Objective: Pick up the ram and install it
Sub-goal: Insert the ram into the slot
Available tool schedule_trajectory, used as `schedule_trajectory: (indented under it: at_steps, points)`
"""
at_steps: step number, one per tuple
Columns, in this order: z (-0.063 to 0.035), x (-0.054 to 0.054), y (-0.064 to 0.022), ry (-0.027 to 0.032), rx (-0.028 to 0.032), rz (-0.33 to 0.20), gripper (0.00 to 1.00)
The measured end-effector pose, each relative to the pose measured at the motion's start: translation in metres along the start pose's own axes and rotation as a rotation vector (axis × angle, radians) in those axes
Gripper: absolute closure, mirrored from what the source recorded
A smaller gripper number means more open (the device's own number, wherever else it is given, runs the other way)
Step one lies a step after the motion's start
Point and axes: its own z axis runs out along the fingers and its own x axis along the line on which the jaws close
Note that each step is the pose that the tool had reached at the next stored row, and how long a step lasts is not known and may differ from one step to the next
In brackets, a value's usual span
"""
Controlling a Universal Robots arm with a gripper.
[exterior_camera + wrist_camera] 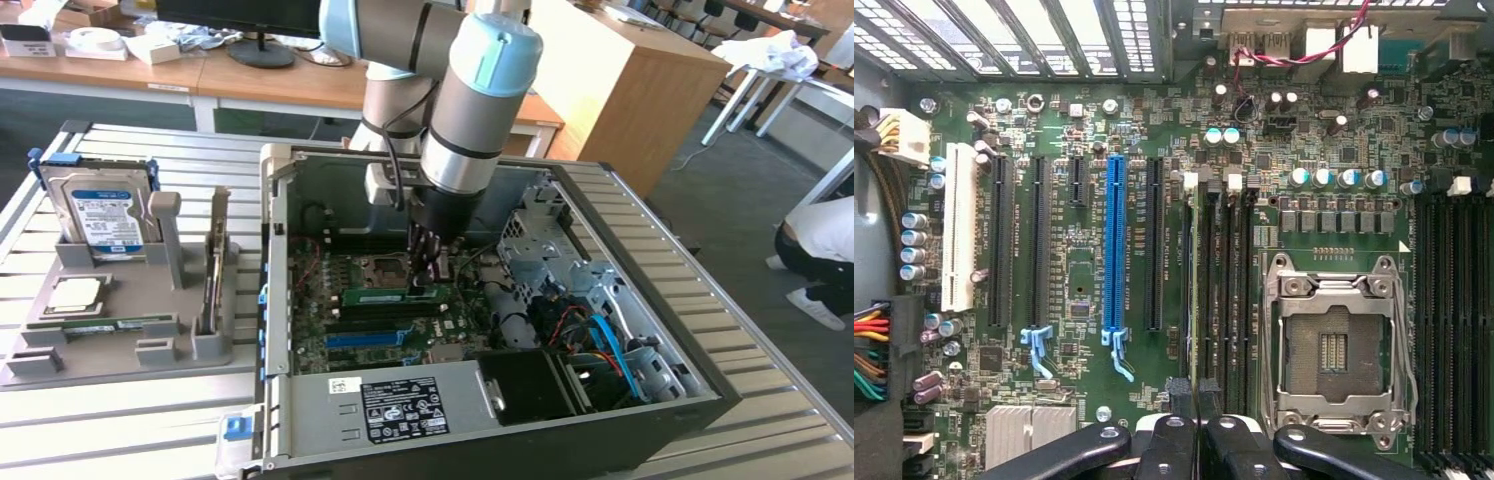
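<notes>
Inside the open computer case [272,250], the gripper [429,289] pinches the ram [387,296], a long, thin green stick held on edge along the memory slots [1226,290], beside the empty processor socket [1332,345].

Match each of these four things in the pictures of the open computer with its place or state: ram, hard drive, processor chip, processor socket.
Things:
1 ram
2 hard drive
3 processor chip
4 processor socket

Places or states:
A lying flat in the grey holder
B empty, on the motherboard
C pinched on edge by the claw at the memory slots
D standing upright in the grey holder

Pairs: 1-C; 2-D; 3-A; 4-B
</notes>
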Motion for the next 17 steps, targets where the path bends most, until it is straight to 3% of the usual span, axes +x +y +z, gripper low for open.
schedule_trajectory:
  at_steps: [17]
  points:
    - [0.0052, 0.0000, -0.0003, -0.0004, -0.0002, 0.012, 0.88]
